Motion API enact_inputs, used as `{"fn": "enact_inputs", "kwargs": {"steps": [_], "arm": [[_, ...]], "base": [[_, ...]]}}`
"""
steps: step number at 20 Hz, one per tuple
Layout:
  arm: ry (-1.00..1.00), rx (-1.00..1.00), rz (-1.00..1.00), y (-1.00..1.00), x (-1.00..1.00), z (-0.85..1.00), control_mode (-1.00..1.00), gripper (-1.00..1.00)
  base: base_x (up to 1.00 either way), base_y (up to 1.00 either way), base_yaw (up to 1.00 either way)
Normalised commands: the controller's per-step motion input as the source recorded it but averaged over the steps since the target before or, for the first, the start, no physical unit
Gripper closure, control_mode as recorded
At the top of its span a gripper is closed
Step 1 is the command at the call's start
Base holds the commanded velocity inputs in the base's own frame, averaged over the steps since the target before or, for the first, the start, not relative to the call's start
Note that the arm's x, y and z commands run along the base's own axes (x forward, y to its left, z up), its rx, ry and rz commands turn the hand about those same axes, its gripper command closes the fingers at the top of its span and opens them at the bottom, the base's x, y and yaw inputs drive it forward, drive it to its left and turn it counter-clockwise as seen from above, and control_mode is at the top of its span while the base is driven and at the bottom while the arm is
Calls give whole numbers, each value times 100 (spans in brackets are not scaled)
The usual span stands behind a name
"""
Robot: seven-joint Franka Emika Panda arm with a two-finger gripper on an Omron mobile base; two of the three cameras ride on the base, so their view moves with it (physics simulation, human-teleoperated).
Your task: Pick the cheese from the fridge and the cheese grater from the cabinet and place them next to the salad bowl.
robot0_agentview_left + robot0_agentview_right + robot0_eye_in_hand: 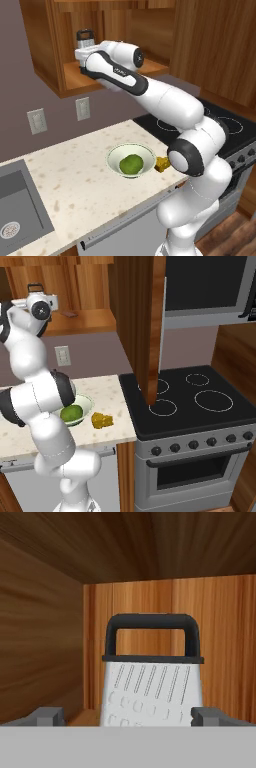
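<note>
- Hand view: the cheese grater (152,684) stands upright on the plank shelf inside the cabinet (45,647), its black loop handle on top and its metal face turned to the camera.
- The fingers (47,716) stand wide apart, one tip at each side of the grater's lower body, just beside it; whether they touch it cannot be told, and nothing is held.
- Left base view: the arm reaches up and left into the open wooden cabinet (47,55), with the hand (89,56) at the shelf and the grater (85,39) showing just behind it.
- On the speckled surface (75,185) below, the salad bowl (131,159) holds a round green item (131,164).
- The cheese (162,164), a small yellow-orange chunk, lies on the surface just beside the bowl, on its stove side.
- Right base view: the cheese (101,420) sits between the bowl (80,408) and the black stove (192,398).
- A steel sink (17,210) is set into the surface at the far left, well apart from the bowl.
</note>
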Motion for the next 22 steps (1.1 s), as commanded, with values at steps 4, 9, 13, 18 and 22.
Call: {"fn": "enact_inputs", "kwargs": {"steps": [4,9,13,18,22], "arm": [[0,3,0,-15,0,0,-100,-100],[-1,0,0,0,-3,0,-100,-100],[-6,0,0,0,-15,0,-100,-100],[-12,0,-2,-20,-36,0,-100,-100],[-10,0,-4,-34,-22,0,-100,-100]], "base": [[0,0,0],[0,0,0],[0,0,0],[0,0,0],[0,0,0]]}}
